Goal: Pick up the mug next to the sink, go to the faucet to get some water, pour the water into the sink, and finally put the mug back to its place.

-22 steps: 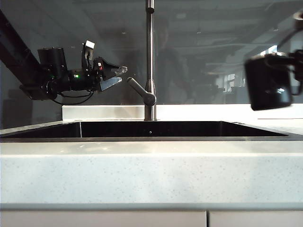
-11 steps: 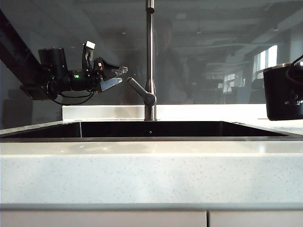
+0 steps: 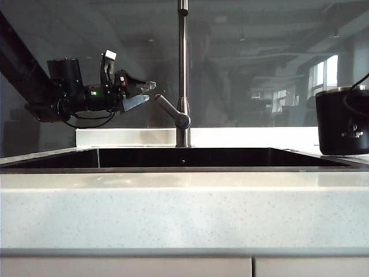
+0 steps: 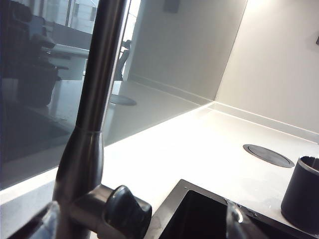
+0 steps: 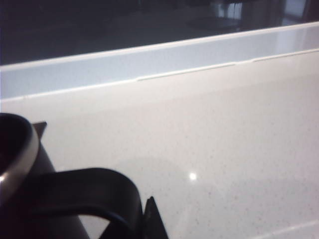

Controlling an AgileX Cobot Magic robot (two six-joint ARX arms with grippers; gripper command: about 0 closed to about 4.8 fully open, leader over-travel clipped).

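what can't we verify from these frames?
- Right gripper: outside the exterior view's right edge; in the right wrist view only a dark tip shows beside the mug handle, so the grip isn't visible.
- Mug: cut by the exterior view's edge; logo too small to read; inside hidden by its wall.
- Faucet: spout cut off at the top edge.
- Sink: floor hidden by the front counter.
- Left gripper: open beside the faucet lever; contact unclear.

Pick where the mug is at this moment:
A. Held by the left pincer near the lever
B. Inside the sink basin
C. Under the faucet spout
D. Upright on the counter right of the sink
D: the mug stands upright on the counter right of the sink, far from the open left pincer.
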